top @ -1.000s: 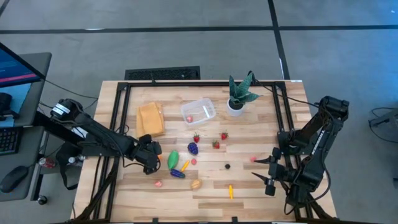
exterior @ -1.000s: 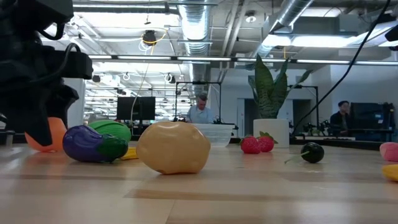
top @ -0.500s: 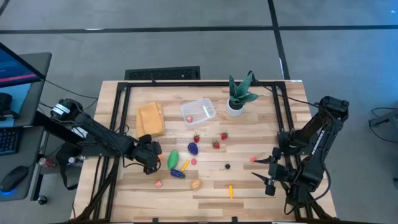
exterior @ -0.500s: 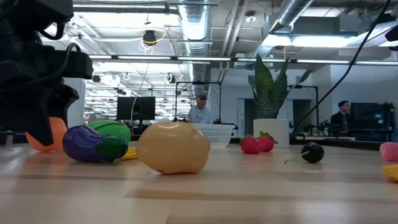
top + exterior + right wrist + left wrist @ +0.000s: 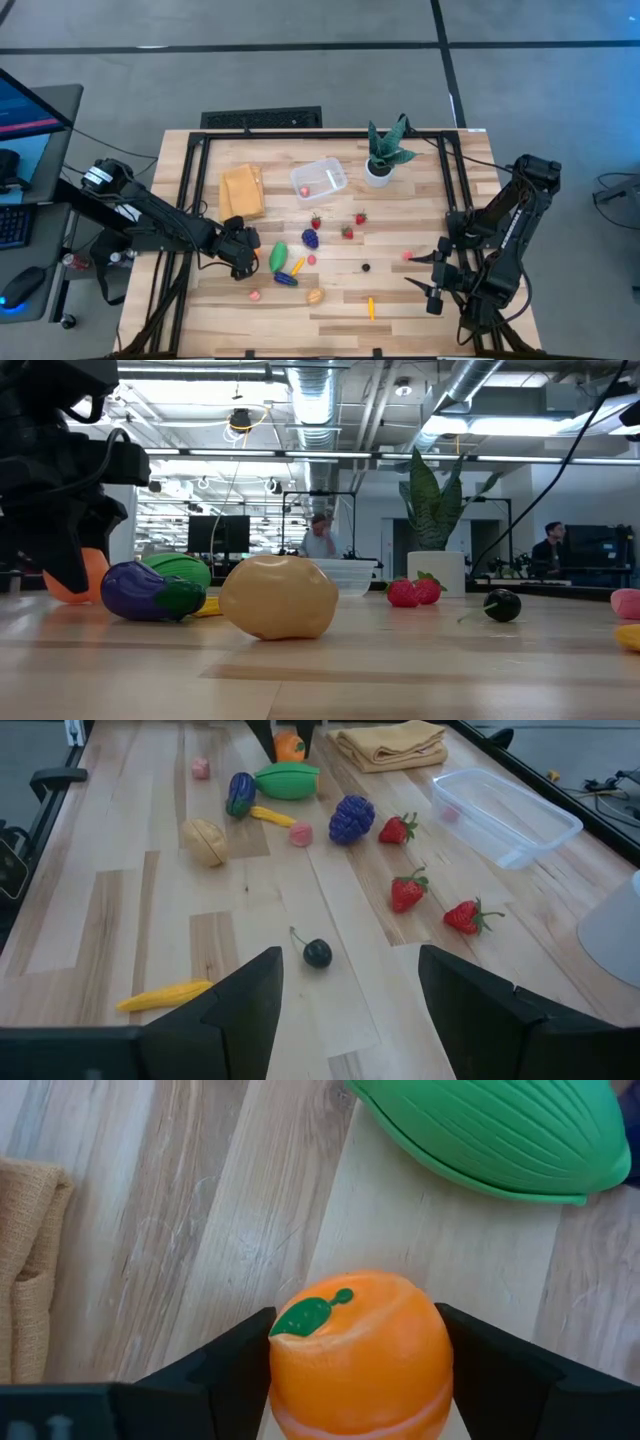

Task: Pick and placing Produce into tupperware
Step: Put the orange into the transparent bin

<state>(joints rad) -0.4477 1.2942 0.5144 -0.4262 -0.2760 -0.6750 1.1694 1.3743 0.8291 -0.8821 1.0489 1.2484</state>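
Observation:
The orange (image 5: 360,1350), with a green leaf on top, sits on the table near its left side, between the fingers of my left gripper (image 5: 250,258), which hides it from above. A green vegetable (image 5: 278,256), an eggplant (image 5: 286,280), purple grapes (image 5: 311,238) and strawberries (image 5: 347,232) lie on the wood around it. The clear tupperware (image 5: 320,178) stands at the far middle with a pink bit inside. My right gripper (image 5: 432,278) hangs open above the table's right part, with nothing between its fingers. My left gripper has the orange between its two fingers, one on each of its opposite sides (image 5: 285,1370). The fingers come from above, slanting down from the table's left. The orange stands on the table with its leaf up.
A folded tan cloth (image 5: 243,190) lies just beyond my left gripper. A plant in a white pot (image 5: 380,170) stands at the far right of the tub. A tan piece (image 5: 315,296), a yellow piece (image 5: 371,307), a cherry (image 5: 366,267) and pink bits lie nearer.

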